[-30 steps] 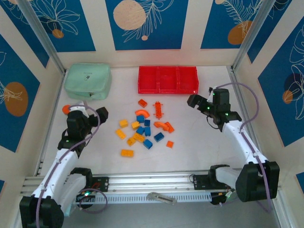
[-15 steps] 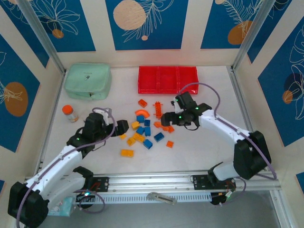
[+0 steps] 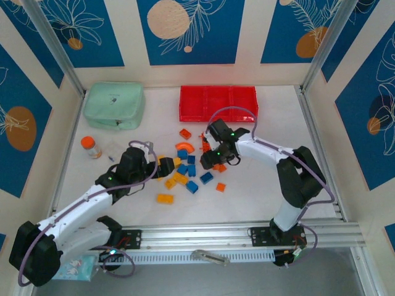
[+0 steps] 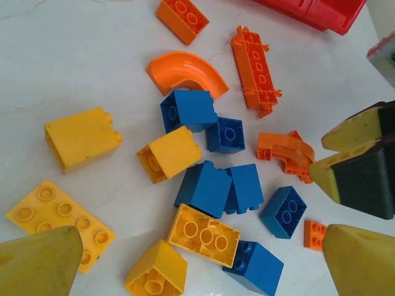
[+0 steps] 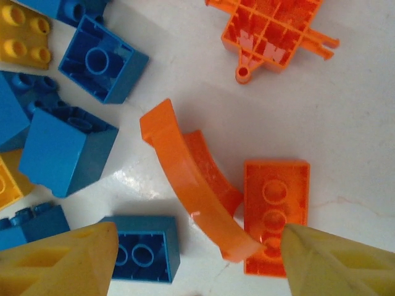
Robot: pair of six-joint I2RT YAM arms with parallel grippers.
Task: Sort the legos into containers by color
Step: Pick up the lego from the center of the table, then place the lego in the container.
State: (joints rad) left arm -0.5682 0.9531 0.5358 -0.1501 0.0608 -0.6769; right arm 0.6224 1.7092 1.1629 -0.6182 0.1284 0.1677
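**A boxed-in robot test cell in a lab**

The left arm (image 3: 80,206) and the right arm (image 3: 271,154), both white and black, are bolted to an aluminium rail (image 3: 203,237) along the bottom of the frame, and purple cables (image 3: 231,111) loop off them. Slotted metal posts (image 3: 52,46) rise at the upper left and upper right. They hold flat wall panels (image 3: 188,31) printed with blue bands, leaves and orange discs, which close in the white desk (image 3: 259,203) on three sides. The things on it look like test props: legos (image 3: 185,169) scattered in the middle, red containers (image 3: 217,103) at upper centre, a mint green pouch (image 3: 114,105) at upper left and an orange-capped bottle (image 3: 91,147) at the left.
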